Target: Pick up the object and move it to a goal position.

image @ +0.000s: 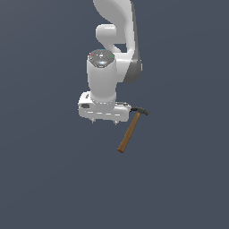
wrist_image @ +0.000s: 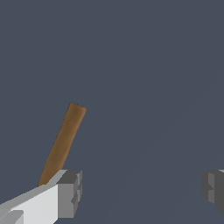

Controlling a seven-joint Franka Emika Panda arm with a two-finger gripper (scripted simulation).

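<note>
Much of the scene is hard to read. In the exterior view the arm (image: 117,53) comes in from the top edge, its base cut off, and the white hand body hides the fingertips of the gripper (image: 104,120) almost wholly; only two small stubs peek out beneath it. The hammer (image: 132,128) lies just to the exterior view's right of the hand, its dark grey claw head (image: 141,111) tucked close against the hand's corner, so that whether they touch cannot be told. The brown wooden handle (image: 128,134) runs down and toward the exterior view's left, free of the hand. In the wrist view the head is hidden behind one grey finger pad (wrist_image: 70,192); only the handle shows, rising out from behind it, and the other pad is cut off at the picture's edge. The two pads stand far apart with bare ground between them, so the claw is spread wide and pinches nothing; the hammer lies outside the gap, beside one finger. The surface is one flat, even slate blue-grey, without seam, edge or shadow, and no wall or horizon marks where the floor ends.
</note>
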